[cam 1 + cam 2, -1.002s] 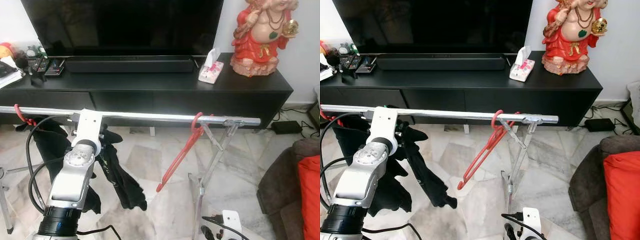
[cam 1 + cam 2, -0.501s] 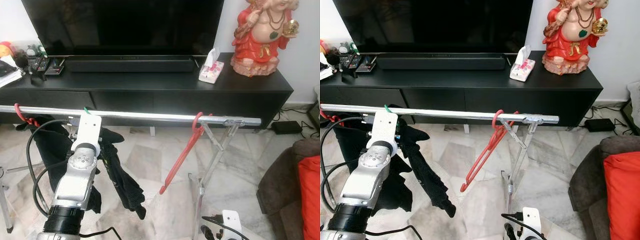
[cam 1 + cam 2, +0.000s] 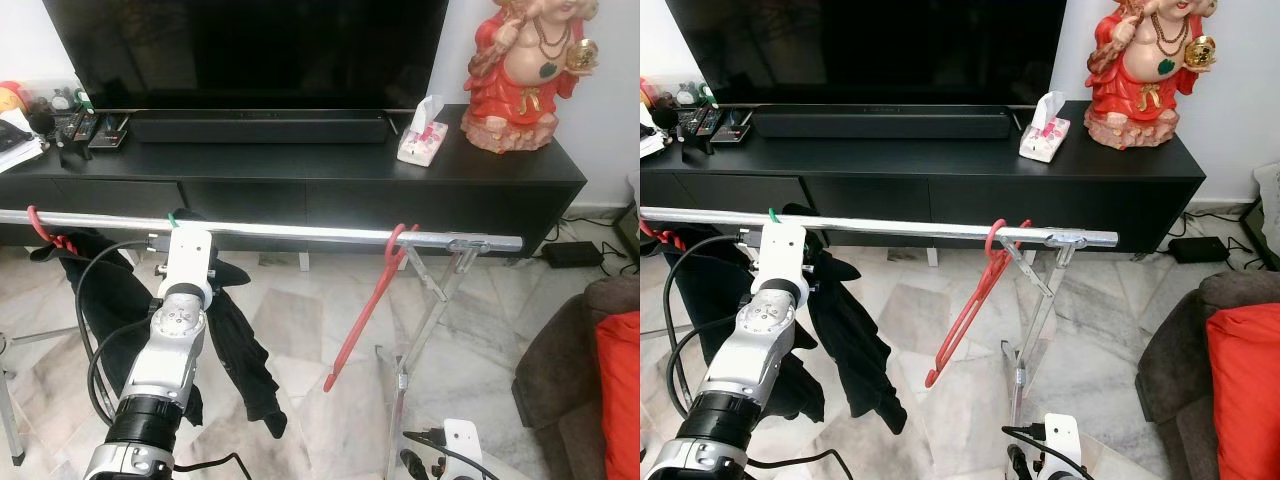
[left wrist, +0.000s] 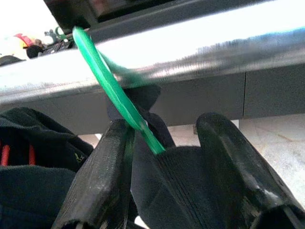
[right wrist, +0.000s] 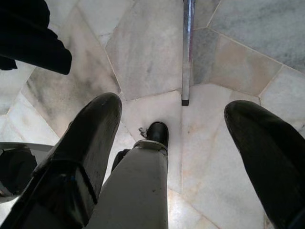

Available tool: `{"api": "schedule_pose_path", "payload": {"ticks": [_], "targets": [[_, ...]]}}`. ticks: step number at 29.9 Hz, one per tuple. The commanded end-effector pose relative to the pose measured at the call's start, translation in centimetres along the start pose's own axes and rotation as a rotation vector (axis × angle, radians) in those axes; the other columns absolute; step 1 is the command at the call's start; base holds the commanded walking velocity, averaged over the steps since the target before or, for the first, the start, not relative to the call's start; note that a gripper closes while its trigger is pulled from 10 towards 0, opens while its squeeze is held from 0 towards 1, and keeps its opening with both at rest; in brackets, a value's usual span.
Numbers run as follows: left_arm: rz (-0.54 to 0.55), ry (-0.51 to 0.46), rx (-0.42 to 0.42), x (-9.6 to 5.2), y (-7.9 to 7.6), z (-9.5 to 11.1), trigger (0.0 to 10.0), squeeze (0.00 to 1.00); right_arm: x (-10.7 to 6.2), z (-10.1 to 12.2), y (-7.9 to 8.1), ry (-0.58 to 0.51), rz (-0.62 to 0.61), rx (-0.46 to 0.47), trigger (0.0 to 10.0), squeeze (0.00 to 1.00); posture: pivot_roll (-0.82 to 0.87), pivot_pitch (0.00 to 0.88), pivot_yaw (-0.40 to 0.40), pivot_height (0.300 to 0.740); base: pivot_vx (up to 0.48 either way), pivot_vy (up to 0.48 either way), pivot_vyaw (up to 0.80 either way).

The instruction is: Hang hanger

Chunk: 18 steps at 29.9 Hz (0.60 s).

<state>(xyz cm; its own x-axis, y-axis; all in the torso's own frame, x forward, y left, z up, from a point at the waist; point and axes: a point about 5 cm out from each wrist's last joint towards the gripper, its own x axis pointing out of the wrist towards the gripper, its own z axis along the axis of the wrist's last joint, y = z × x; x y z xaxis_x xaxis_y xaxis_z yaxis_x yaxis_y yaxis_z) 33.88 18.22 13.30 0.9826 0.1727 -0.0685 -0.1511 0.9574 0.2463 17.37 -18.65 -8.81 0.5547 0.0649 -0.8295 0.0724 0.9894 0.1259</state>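
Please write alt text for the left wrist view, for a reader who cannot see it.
A green hanger hook is over a shiny metal rail, its neck between the left gripper's two black fingers, with a dark garment hanging below. A black cabinet stands behind.
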Motion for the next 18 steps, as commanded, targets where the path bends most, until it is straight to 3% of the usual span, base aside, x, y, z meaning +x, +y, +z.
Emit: {"api": "schedule_pose_path", "payload": {"ticks": [1, 10, 12, 13, 14, 15, 16, 18], "targets": [[0.018, -0.014, -0.016, 0.3, 0.1, 0.2, 10.0, 0.0, 0.0, 0.0, -0.1, -0.008, -0.003, 0.021, 10.0, 0.0, -0.04, 0.08, -0.02, 0.74, 0.0, 0.0, 0.0], [0.06, 0.004, -0.075, 1.0, 0.5, -0.3, 10.0, 0.0, 0.0, 0.0, 0.0, -0.012, 0.002, 0.024, 10.0, 0.0, -0.04, 0.077, -0.02, 0.74, 0.0, 0.0, 0.0], [0.064, 0.008, -0.079, 1.2, 0.5, -0.5, 7.0, 0.0, 0.0, 0.0, 0.0, -0.011, 0.002, 0.023, 10.0, 0.0, -0.04, 0.077, -0.02, 0.74, 0.0, 0.0, 0.0], [0.065, 0.007, -0.079, 1.2, 0.5, -0.5, 3.1, 0.0, 0.0, 0.0, 0.0, -0.011, 0.002, 0.023, 10.0, 0.0, -0.04, 0.075, -0.019, 0.74, 0.0, 0.0, 0.0], [0.066, 0.007, -0.08, 1.3, 0.5, -0.5, 3.1, 0.0, 0.0, 0.0, 0.0, -0.011, 0.003, 0.022, 10.0, 0.0, -0.04, 0.075, -0.019, 0.74, 0.0, 0.0, 0.0], [0.069, 0.004, -0.08, 1.4, 0.5, -0.6, 1.1, 0.0, 0.0, 0.0, 0.0, -0.011, 0.003, 0.023, 10.0, 0.0, -0.04, 0.075, -0.019, 0.74, 0.0, 0.0, 0.0], [0.07, 0.004, -0.081, 1.4, 0.5, -0.6, 0.1, 0.0, 0.0, 0.0, 0.0, -0.011, 0.003, 0.022, 10.0, 0.0, -0.04, 0.075, -0.019, 0.74, 0.0, 0.0, 0.0], [0.074, 0.001, -0.084, 1.4, 0.5, -0.6, 0.3, 0.0, 0.0, 0.0, 0.0, -0.011, 0.004, 0.022, 10.0, 0.0, -0.04, 0.074, -0.02, 0.74, 0.0, 0.0, 0.0]]}}
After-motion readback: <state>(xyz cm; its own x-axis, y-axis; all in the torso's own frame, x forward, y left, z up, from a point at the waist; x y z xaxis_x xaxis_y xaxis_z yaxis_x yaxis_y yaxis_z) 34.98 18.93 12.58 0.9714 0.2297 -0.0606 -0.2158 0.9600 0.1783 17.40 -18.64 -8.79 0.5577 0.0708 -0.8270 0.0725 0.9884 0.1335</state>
